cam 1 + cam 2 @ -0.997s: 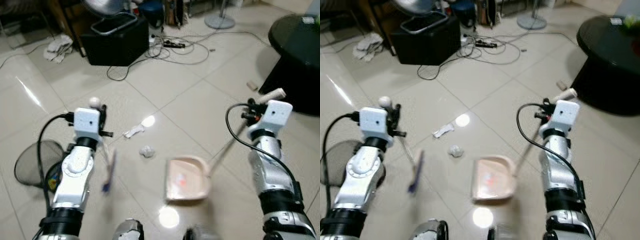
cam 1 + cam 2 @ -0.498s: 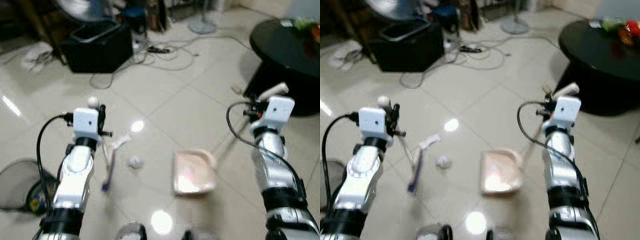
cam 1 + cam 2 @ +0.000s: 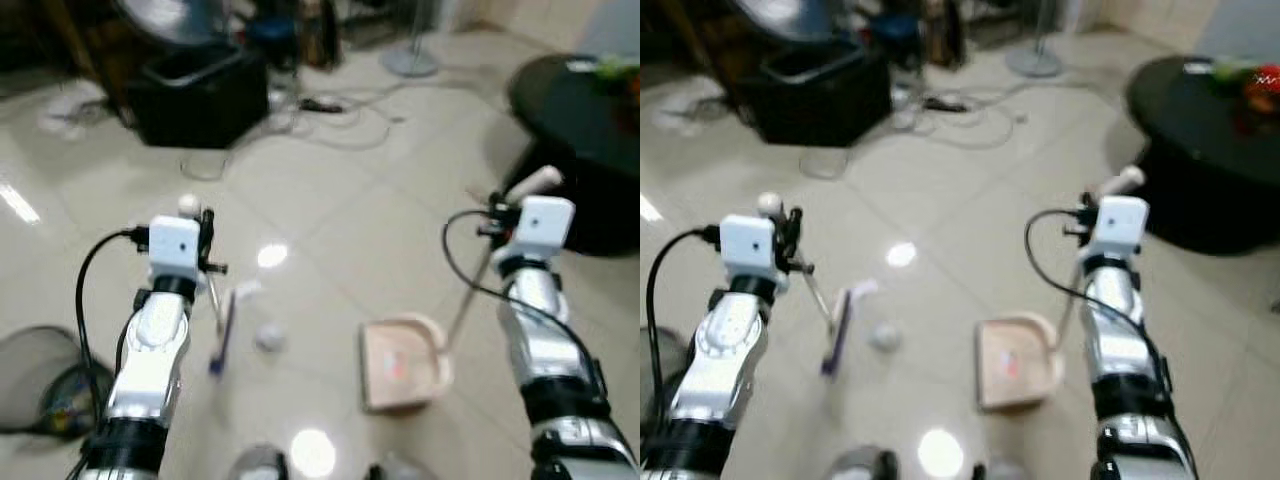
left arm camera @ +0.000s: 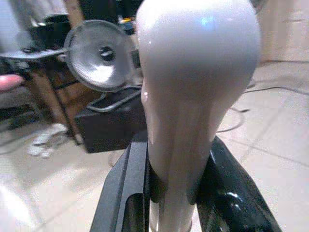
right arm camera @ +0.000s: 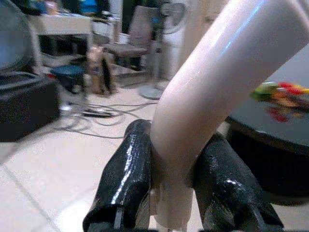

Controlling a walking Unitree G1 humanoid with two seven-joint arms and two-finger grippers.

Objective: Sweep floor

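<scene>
pale glossy floor tiles (image 3: 340,215), whole view blurred, so the robot is likely walking. left claw (image 4: 169,193) clamped on the white broom handle (image 4: 193,87); broom head (image 3: 220,345) with purple bristles hangs low over the floor, just beside the crumpled paper ball (image 3: 268,337). a flat paper scrap (image 3: 245,290) lies right behind the broom head. right claw (image 5: 169,188) clamped on the pink dustpan handle (image 5: 212,92); dustpan (image 3: 400,365) sits on the floor in front of the right arm.

since a second ago the camera swung, so the black bin (image 3: 195,90) and dark round counter (image 3: 575,110) shifted in frame. real change: dustpan now sits further toward the right arm, and the ball went from beside the pan to close by the broom. mesh basket (image 3: 40,380) at the left edge.

judgement: approach is done, ball is within broom reach but well apart from the pan, so a longer sweep or a pan reposition is needed.
</scene>
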